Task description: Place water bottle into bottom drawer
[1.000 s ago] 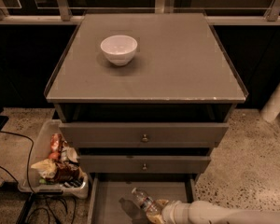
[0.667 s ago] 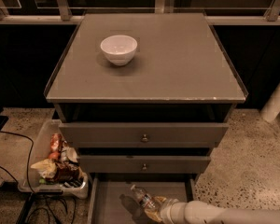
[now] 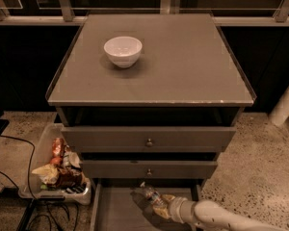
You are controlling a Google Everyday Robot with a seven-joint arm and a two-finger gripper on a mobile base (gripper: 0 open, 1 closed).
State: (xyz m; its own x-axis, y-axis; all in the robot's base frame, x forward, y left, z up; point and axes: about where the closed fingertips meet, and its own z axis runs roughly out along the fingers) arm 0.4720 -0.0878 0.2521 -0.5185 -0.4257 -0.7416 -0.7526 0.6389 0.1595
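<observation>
The water bottle [image 3: 151, 195], clear with a white cap and a colour band, lies tilted over the open bottom drawer [image 3: 116, 211], cap toward the back. My gripper [image 3: 156, 203] comes in from the lower right on a white arm and is wrapped around the bottle's lower end, holding it just above the drawer's grey floor. The drawer is pulled out at the bottom of the frame, under the two shut upper drawers.
A white bowl [image 3: 123, 50] stands on the cabinet top [image 3: 183, 66]. The two upper drawers have small round knobs [image 3: 149, 142]. A clear bin of snack packets [image 3: 58, 170] sits on the floor left of the cabinet, with black cables [image 3: 19, 148] beside it.
The gripper and bottle have shifted slightly toward the back of the drawer; the arm has pushed a little further in. The bowl and drawers have not moved.
</observation>
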